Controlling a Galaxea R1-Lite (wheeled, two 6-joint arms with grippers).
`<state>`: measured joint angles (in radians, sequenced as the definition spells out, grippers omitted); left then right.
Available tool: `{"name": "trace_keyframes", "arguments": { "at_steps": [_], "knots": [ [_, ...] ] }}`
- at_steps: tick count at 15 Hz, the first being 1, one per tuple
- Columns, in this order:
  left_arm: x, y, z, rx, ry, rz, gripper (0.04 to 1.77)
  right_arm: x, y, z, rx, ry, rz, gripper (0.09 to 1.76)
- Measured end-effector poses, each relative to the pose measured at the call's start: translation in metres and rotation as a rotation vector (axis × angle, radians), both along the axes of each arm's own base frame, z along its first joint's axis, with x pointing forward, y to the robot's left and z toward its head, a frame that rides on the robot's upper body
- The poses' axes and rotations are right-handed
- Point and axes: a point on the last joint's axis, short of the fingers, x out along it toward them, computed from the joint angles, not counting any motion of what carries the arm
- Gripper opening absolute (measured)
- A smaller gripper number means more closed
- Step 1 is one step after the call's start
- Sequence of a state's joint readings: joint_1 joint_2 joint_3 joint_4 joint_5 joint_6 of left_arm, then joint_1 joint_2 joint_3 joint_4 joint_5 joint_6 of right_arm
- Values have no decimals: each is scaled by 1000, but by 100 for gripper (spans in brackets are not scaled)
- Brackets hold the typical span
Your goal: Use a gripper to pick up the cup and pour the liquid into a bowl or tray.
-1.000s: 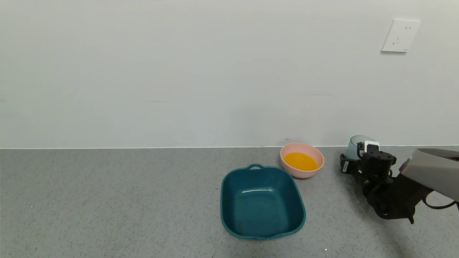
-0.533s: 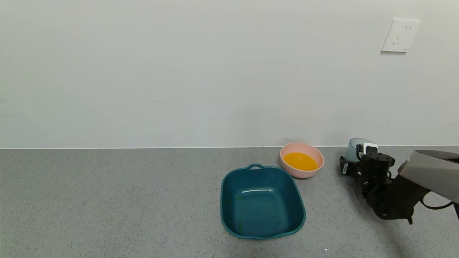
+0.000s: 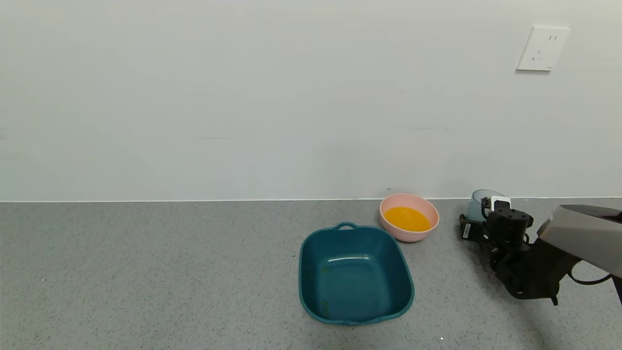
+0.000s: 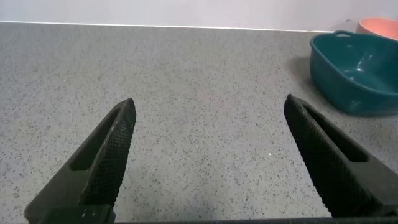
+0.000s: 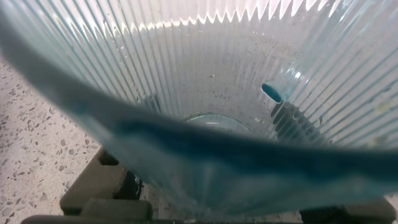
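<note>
Right tool (image 3: 478, 224) clamped on empty cup (image 3: 478, 201), frame right; liquid (image 3: 407, 218) in bowl (image 3: 409, 216). Set upright on worktop (image 3: 146, 272), then release.

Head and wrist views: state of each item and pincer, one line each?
cup: upright, empty inside, held by right pincer
right pincer: shut on the cup
left pincer: open, holding nothing, over bare counter
pink bowl: upright, holds orange liquid
teal tub: upright, no liquid visible
wall socket: nothing plugged in
</note>
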<state>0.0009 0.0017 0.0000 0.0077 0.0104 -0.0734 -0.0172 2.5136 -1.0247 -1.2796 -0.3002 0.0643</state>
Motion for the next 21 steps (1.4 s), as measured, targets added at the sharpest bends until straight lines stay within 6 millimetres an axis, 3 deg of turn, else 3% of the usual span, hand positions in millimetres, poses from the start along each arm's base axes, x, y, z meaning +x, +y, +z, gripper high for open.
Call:
{"name": "trace_keyframes", "arguments": {
  "at_steps": [6, 13, 17, 21],
  "knots": [
    [0, 0, 0, 0, 0, 0, 172, -1, 0, -1, 0, 6, 0, 153],
    [0, 0, 0, 0, 0, 0, 172, -13, 0, 3, 15, 71, 45, 164],
    [0, 0, 0, 0, 0, 0, 172, -34, 1, 22, 32, 136, 90, 167],
    [0, 0, 0, 0, 0, 0, 172, -71, 0, 57, 58, 191, 153, 168]
  ]
}}
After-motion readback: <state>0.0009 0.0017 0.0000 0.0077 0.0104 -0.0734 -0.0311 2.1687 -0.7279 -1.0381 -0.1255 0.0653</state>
